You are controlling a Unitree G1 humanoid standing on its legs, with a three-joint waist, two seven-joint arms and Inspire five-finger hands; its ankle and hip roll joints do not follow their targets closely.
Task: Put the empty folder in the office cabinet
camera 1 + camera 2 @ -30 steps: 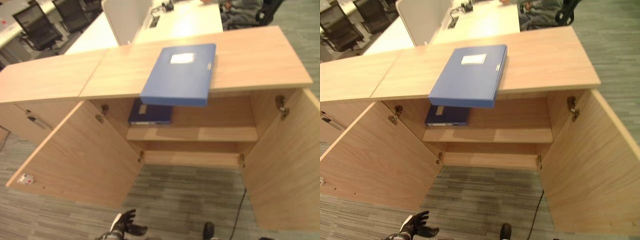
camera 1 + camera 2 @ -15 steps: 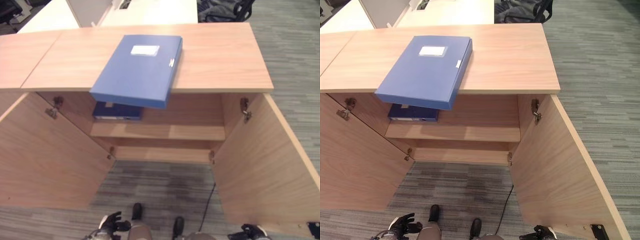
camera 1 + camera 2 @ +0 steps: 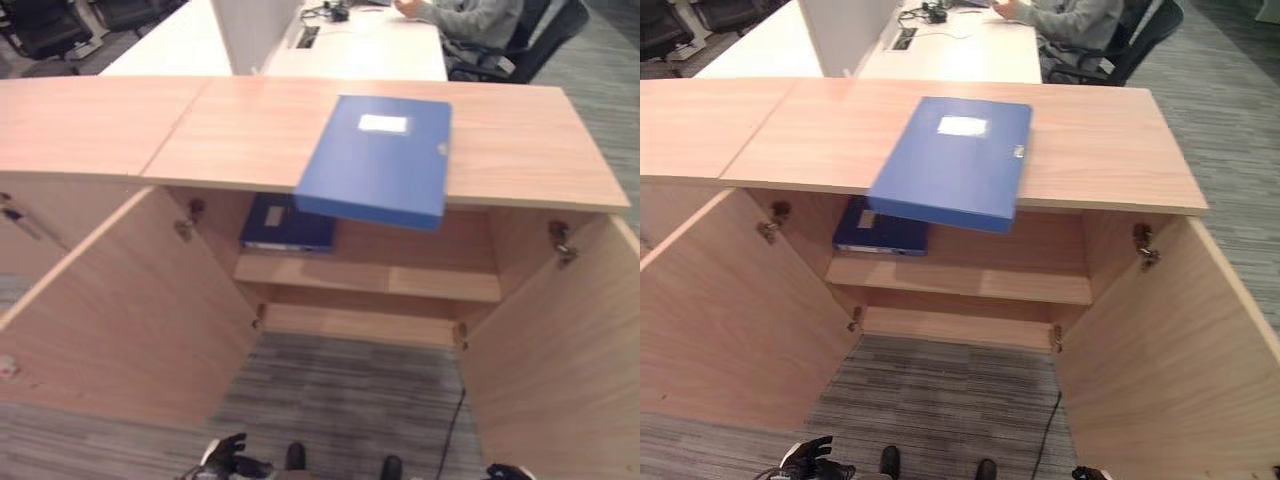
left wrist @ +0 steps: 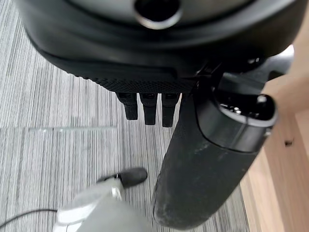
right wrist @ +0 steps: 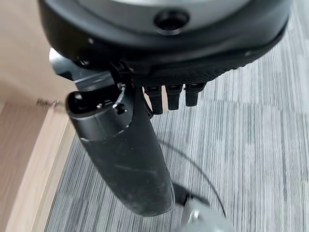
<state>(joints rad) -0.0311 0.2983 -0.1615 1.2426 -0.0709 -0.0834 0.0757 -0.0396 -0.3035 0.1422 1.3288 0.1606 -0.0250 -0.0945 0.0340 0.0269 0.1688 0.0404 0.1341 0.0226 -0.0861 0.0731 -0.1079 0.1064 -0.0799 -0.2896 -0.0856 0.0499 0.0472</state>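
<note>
A blue folder [image 3: 375, 160] lies flat on the wooden cabinet's top [image 3: 250, 125], its near end overhanging the front edge. Inside, a second dark blue folder [image 3: 288, 222] rests on the upper shelf [image 3: 420, 282] at its left end. Both cabinet doors stand wide open. My left hand [image 3: 225, 462] hangs well above the floor in front of the cabinet, fingers relaxed and holding nothing. My right hand [image 3: 1080, 473] hangs on the other side. In the wrist views the left hand [image 4: 207, 159] and the right hand [image 5: 125, 154] both point down at grey carpet, empty.
The open left door [image 3: 120, 310] and right door [image 3: 560, 350] flank the carpet in front of the cabinet. Another cabinet section [image 3: 60, 120] adjoins on the left. Behind are a white desk [image 3: 300, 40], a seated person [image 3: 470, 20] and office chairs [image 3: 40, 20].
The whole picture has shifted, so the camera has moved. The folders and cabinet keep their places, and both hands stay empty.
</note>
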